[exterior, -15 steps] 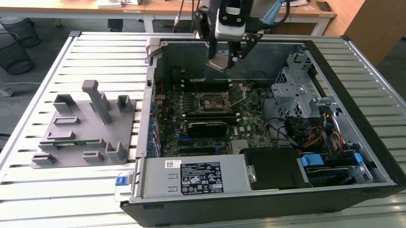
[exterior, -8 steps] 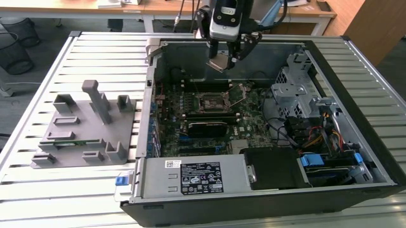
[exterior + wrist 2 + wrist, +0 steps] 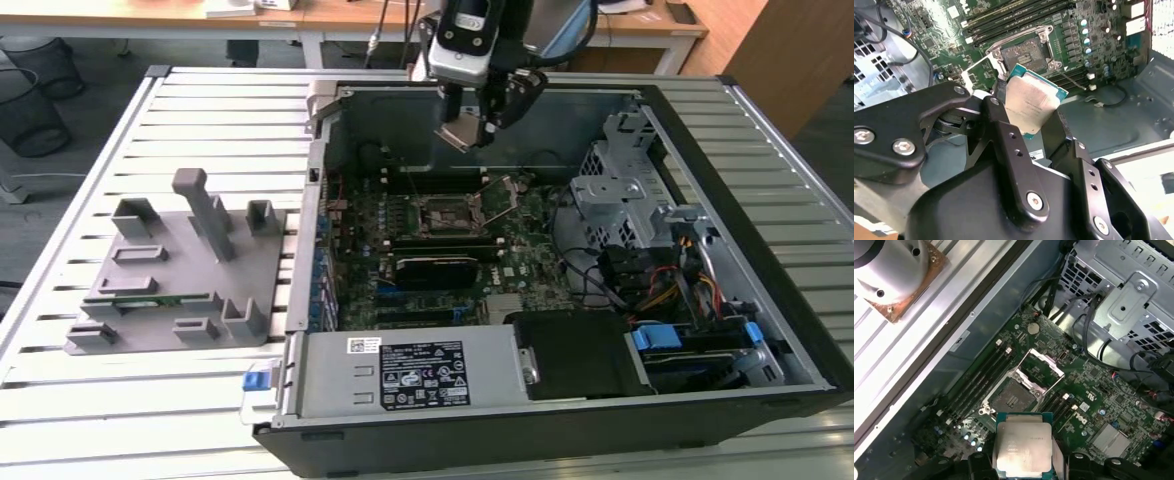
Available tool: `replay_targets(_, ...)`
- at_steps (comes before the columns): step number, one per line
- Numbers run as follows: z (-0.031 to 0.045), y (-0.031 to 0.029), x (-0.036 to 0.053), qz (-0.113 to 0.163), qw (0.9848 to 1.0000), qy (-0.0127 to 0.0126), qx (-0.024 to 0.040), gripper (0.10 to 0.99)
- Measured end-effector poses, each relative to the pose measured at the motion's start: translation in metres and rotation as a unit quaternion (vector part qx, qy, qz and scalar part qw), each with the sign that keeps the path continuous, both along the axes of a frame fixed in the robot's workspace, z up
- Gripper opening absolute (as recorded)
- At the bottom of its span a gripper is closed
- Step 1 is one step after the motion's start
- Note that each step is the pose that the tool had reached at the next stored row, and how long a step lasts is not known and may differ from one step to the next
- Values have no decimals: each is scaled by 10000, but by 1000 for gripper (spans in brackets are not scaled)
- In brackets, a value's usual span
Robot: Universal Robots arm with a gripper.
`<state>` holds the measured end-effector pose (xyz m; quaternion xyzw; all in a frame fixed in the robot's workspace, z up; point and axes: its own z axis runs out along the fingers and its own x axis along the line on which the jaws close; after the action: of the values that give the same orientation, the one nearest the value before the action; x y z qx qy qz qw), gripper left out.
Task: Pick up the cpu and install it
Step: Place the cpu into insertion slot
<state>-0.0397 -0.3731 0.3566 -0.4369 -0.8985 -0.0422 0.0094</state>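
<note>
The cpu (image 3: 463, 132) is a flat square chip with a silver-grey top and a thin teal rim. My gripper (image 3: 471, 128) is shut on it, hanging above the rear part of the open computer case. In the second wrist view the cpu (image 3: 1029, 102) sits tilted between the two black fingers (image 3: 1001, 120), clear of the board. The empty socket (image 3: 447, 212) lies below on the green motherboard with its metal load frame raised. The first wrist view has the cpu (image 3: 1023, 445) just short of the socket (image 3: 1013, 399), not touching it.
A grey holder fixture (image 3: 180, 265) with a green memory stick (image 3: 147, 298) stands on the slatted table at the exterior view's left. Inside the case are a black heatsink block (image 3: 434, 268), a power supply (image 3: 400, 370), a metal drive cage (image 3: 627, 175) and loose cables (image 3: 667, 290).
</note>
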Motion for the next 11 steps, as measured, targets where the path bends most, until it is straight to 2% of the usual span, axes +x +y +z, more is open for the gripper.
replay_targets(4,-6,5,0,-269,9996,0,0,529)
replay_targets(11,-13,26,0,-633,9980,-2,-3,529)
